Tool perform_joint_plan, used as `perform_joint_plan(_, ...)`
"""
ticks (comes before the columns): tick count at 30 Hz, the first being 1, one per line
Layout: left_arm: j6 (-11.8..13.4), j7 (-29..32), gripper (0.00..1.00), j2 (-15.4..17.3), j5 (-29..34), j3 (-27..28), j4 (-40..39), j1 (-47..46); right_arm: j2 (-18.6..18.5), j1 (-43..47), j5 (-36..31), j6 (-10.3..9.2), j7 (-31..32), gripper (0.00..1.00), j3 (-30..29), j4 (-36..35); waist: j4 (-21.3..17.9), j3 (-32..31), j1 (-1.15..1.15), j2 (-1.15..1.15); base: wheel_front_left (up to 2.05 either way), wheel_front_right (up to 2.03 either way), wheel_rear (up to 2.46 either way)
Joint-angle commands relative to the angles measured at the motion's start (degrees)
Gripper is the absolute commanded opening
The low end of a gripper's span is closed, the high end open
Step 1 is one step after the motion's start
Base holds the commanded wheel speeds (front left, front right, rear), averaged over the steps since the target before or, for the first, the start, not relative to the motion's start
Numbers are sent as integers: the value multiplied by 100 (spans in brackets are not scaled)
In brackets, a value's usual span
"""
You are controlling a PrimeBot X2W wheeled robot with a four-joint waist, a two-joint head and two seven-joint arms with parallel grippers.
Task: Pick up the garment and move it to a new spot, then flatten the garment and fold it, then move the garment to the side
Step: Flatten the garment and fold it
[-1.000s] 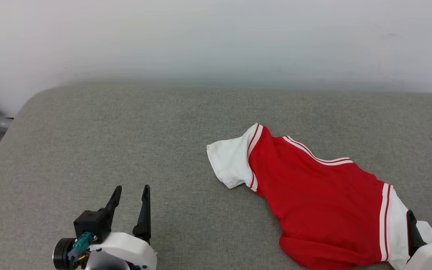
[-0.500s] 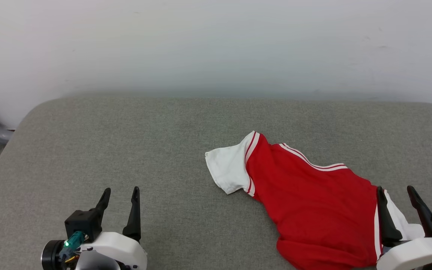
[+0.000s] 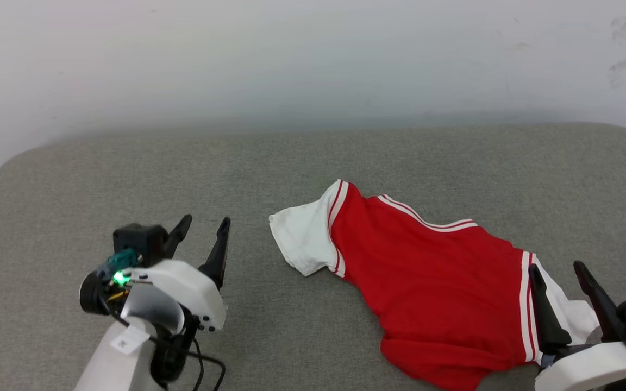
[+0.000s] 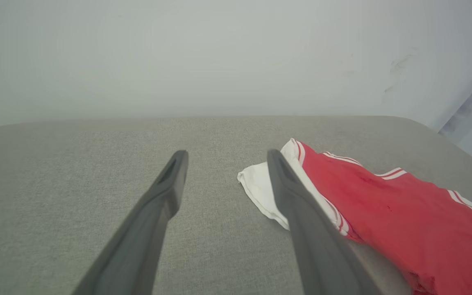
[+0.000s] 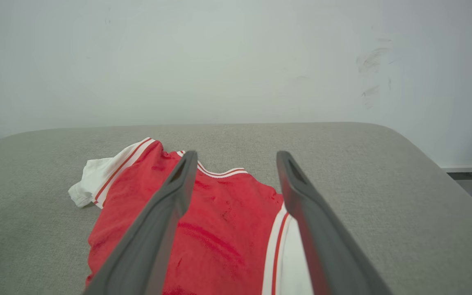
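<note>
The garment [image 3: 443,293] lies front-right on the grey pad [image 3: 128,179], open room leftward.

One shirt [image 3: 443,293], one grey pad [image 3: 101,179], and two grippers in play: left gripper [image 3: 207,219], right gripper [image 3: 556,265].

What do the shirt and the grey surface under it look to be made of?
Shirt: likely soft knit cloth, matte red with white sleeves; it lies limp and creased. Surface: probably padding under coarse grey woven fabric, matte; flecked weave and rounded corners show. Fibres cannot be told.
</note>
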Motion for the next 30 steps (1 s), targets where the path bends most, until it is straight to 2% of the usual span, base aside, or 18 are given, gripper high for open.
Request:
perform_joint_plan(1, -109, 176, 100, 30, -56, -51, 94, -321, 10, -142, -1, -4, 3, 100, 31, -72, -178, 212, 0, 0, 0, 0, 0)
perform_joint_plan(5, -345, 861, 100, 93, -293, -181, 479, -1069, 10, -308, 53, -4, 5, 100, 68, -80, -410, 547, 0, 0, 0, 0, 0)
perform_joint_plan(9, -478, 1688, 100, 219, -559, -329, 955, -1798, 11, -488, 109, -4, -63, 100, 131, -8, -634, 893, 0, 0, 0, 0, 0)
perform_joint_plan(17, -567, 3156, 100, 643, -1042, -576, 1826, -2860, 10, -806, 220, -4, -285, 100, 184, 238, -1068, 1479, 0, 0, 0, 0, 0)
perform_joint_plan(24, -577, 4058, 100, 895, -1294, -793, 2369, -3170, 10, -988, 391, -4, -490, 100, 232, 524, -1301, 1817, 0, 0, 0, 0, 0)
perform_joint_plan(29, -578, 4661, 100, 833, -1408, -1066, 2747, -2978, 10, -1077, 458, -4, -598, 100, 213, 692, -1345, 1918, 0, 0, 0, 0, 0)
perform_joint_plan(30, -579, 4771, 88, 771, -1454, -1116, 2808, -2939, 10, -1091, 470, -4, -597, 100, 201, 720, -1336, 1939, 0, 0, 0, 0, 0)
